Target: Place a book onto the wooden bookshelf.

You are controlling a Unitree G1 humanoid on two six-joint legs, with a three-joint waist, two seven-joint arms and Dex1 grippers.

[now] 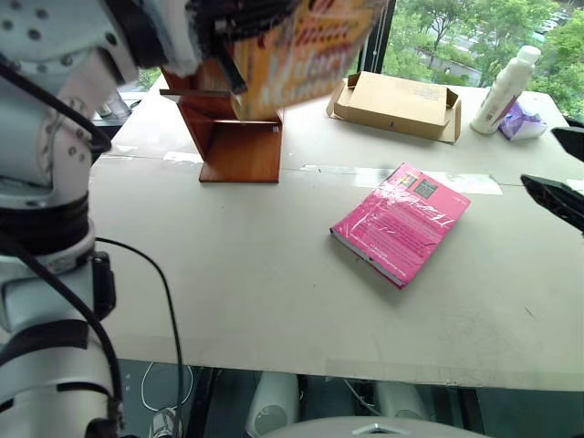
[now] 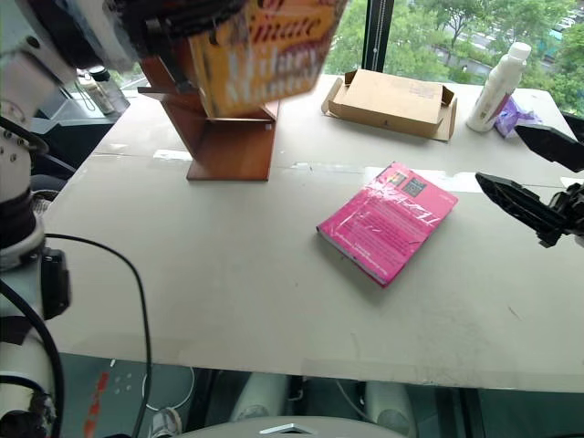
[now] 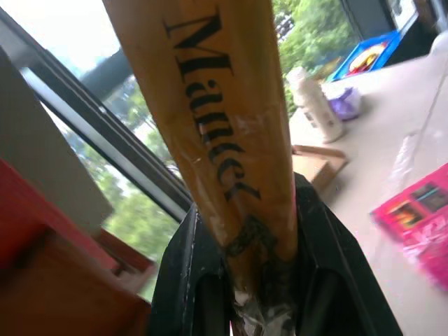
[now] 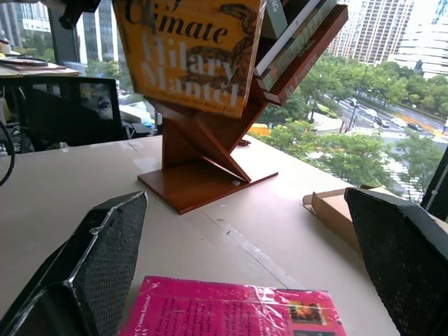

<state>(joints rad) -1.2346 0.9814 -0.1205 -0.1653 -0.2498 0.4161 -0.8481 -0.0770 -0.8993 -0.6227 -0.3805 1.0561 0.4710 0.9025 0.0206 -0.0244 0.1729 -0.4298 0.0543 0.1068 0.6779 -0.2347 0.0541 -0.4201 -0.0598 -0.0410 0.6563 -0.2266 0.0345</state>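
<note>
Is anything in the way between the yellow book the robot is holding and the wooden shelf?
Nothing visible blocks it. The left end effector is shut on the yellow book, holding it up right in front of the wooden bookshelf. Some books already lean in a slot beside it. The pink book lies flat on the table, well aside.

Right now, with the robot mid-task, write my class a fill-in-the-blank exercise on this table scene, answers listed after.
1. The left gripper is shut on the ____ book.
2. The pink book lies flat on the ____.
3. The right gripper has its fingers ____.
4. Beside the cardboard box stands a white ____.

Missing words: yellow; table; open; bottle
</note>
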